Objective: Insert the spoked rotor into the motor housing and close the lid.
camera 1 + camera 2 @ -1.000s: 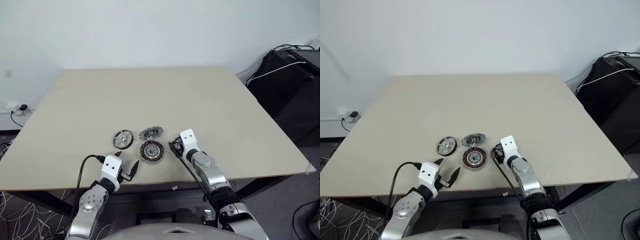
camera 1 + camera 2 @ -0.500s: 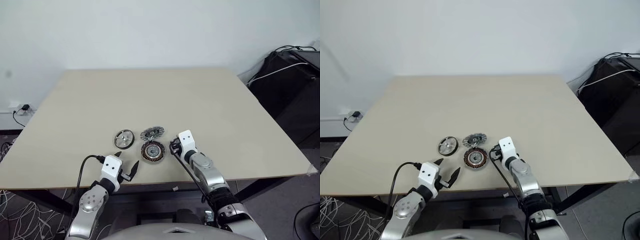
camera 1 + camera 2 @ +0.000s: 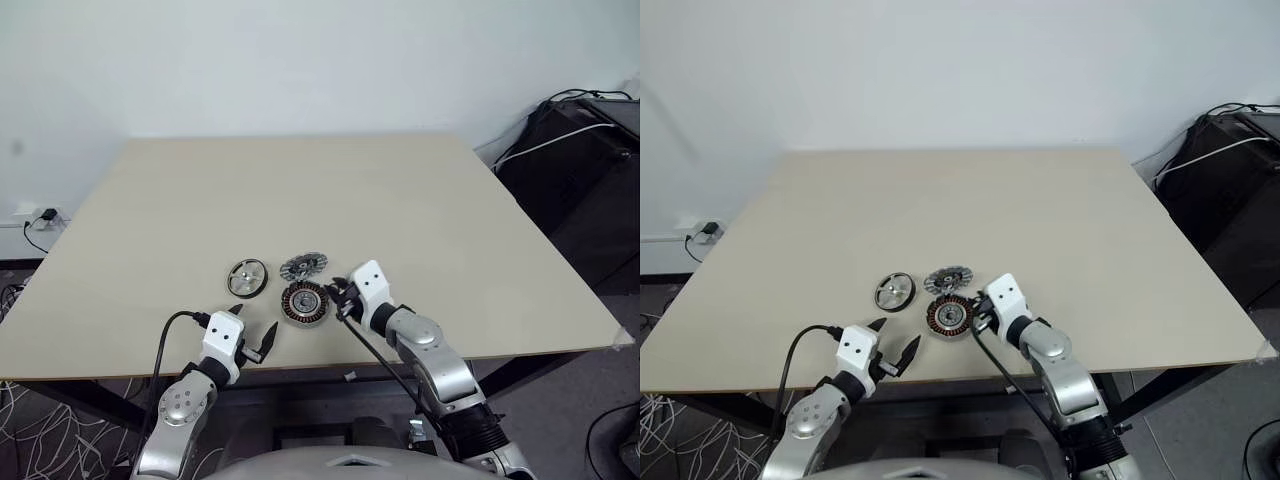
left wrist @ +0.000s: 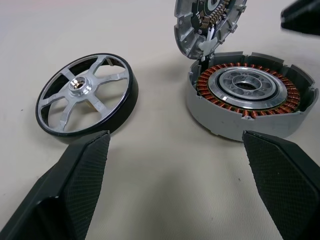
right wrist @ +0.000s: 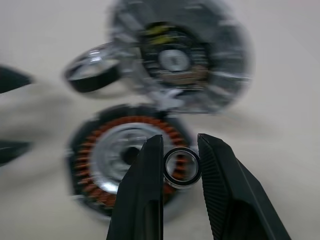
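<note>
Right now the right gripper (image 5: pixel 181 165) pinches a small bearing ring (image 5: pixel 182 167) over the motor housing (image 4: pixel 251 95), whose lid (image 4: pixel 209 21) stands tilted open. The spoked rotor (image 4: pixel 87 98) lies beside it on the table (image 3: pixel 300 190). The left gripper (image 3: pixel 254 334) hangs spread.

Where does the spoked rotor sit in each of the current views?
Left eye view: spoked rotor flat on the table, left of the motor housing.
Right eye view: same, rotor left of the housing.
Left wrist view: rotor beside the housing.
Right wrist view: blurred, beyond the housing.
Shared landmark: the housing's copper windings.
</note>
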